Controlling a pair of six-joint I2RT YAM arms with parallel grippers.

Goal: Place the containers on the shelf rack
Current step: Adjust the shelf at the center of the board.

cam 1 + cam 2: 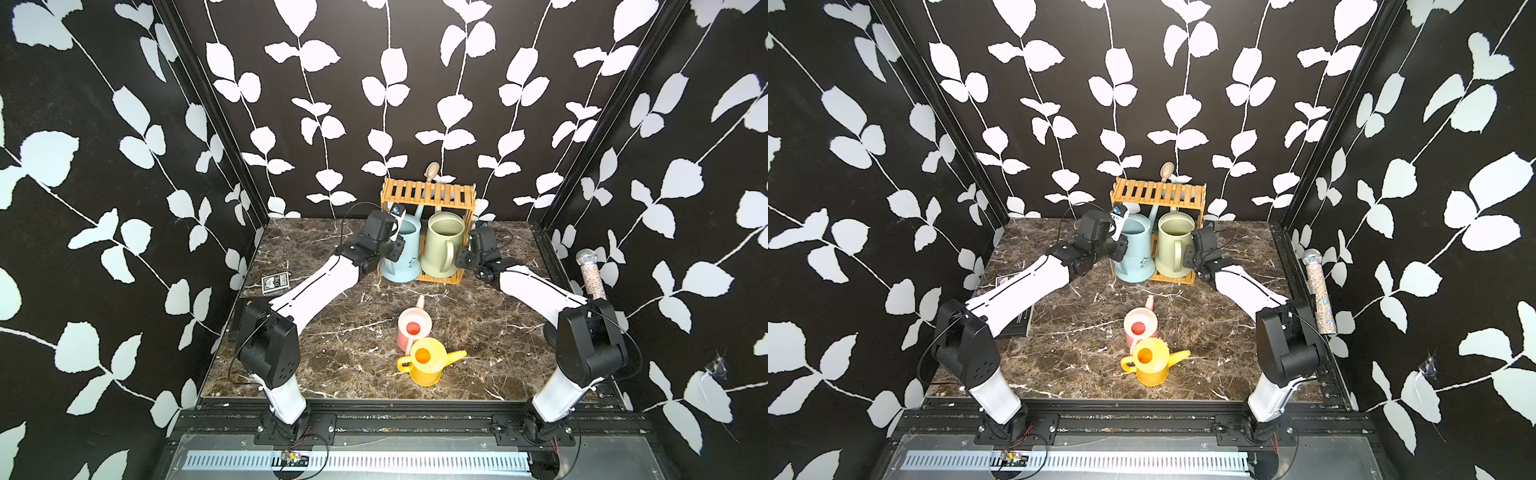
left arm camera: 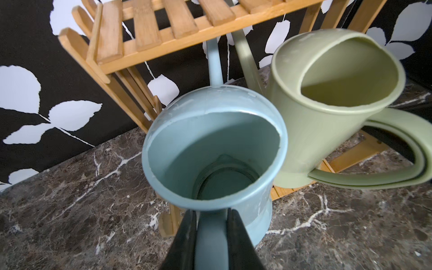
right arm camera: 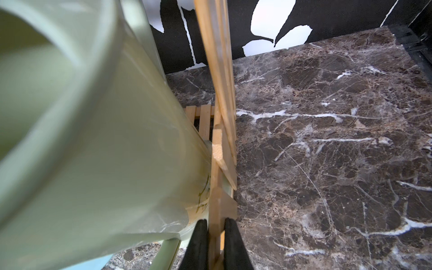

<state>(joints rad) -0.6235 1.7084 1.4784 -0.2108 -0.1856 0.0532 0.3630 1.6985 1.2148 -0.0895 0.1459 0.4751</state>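
Pale blue plastic long-spouted watering can (image 2: 210, 149) sits at the left end of the lower tier of the light-brown slatted wooden shelf rack (image 1: 428, 193). Sage green plastic watering can (image 1: 440, 245) is beside it on the same tier. Left gripper (image 2: 211, 215) is clamped on the blue can's handle. Right gripper (image 3: 216, 222) is pinched on the rack's right side rail. Green script near the green can's base is unreadable. Small pink plastic watering can (image 1: 411, 328) and small yellow plastic watering can (image 1: 428, 361) stand close together near the middle of the marble bench's (image 1: 332, 340) front edge.

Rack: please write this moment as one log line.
left gripper shut on blue can handle | right gripper shut on rack rail | green can on lower shelf | pink can, yellow can on table
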